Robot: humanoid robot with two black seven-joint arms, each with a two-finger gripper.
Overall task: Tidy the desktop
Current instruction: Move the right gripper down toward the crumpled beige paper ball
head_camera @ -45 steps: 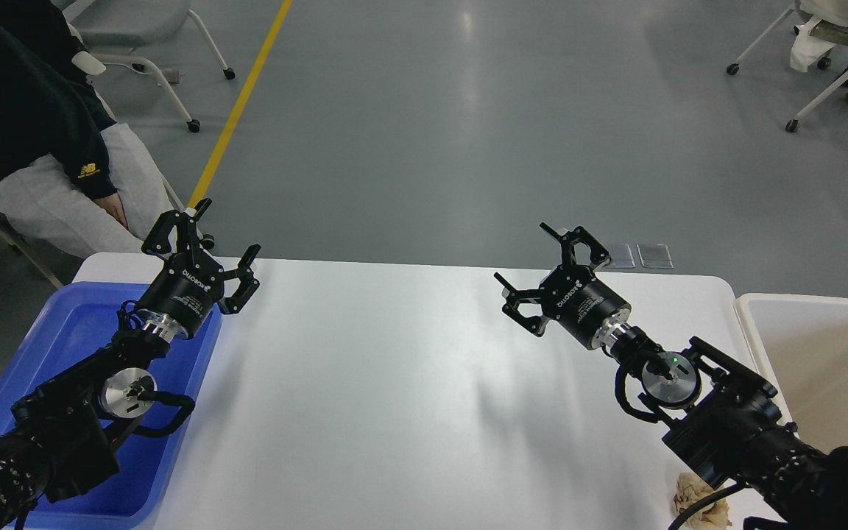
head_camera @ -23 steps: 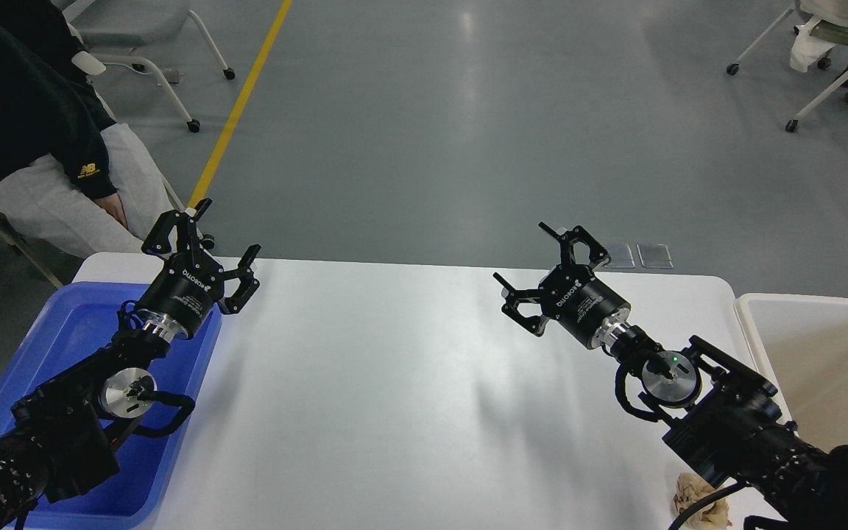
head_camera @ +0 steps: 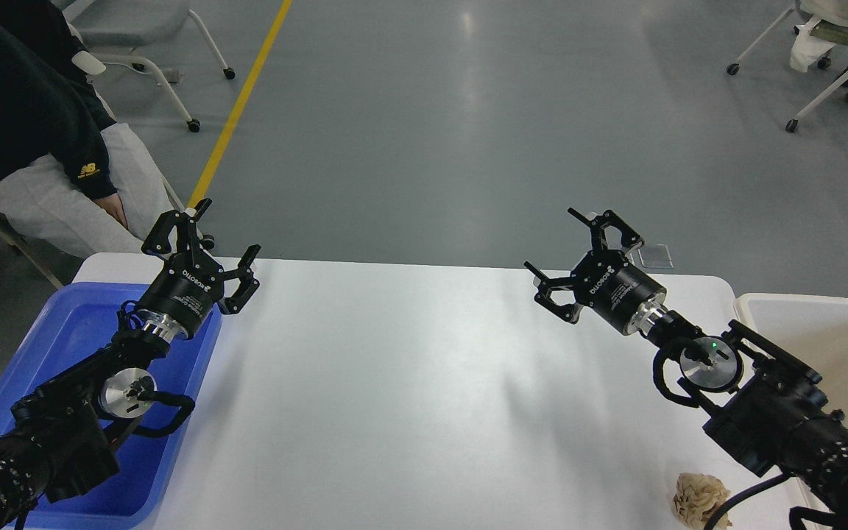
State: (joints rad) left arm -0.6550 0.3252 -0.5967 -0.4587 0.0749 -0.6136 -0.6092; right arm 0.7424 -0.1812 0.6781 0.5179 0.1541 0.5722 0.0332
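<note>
Our right gripper (head_camera: 584, 259) just swung up and right, jaws wide like the left gripper (head_camera: 207, 239), uncovering a crumpled wad (head_camera: 700, 498) on the desktop's (head_camera: 394, 390) near-right corner, probably next.

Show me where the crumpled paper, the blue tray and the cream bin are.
crumpled paper (head_camera: 700, 498), head view, middle of the wad.
blue tray (head_camera: 71, 335), head view, bare floor of the tray.
cream bin (head_camera: 751, 318), head view, left rim.

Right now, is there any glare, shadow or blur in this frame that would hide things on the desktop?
Head view: sharp throughout, no motion blur. Soft overhead glare on the desktop and floor, nothing washed out. Faint arm shadows near the right claw; the crumpled paper stays clear.
</note>
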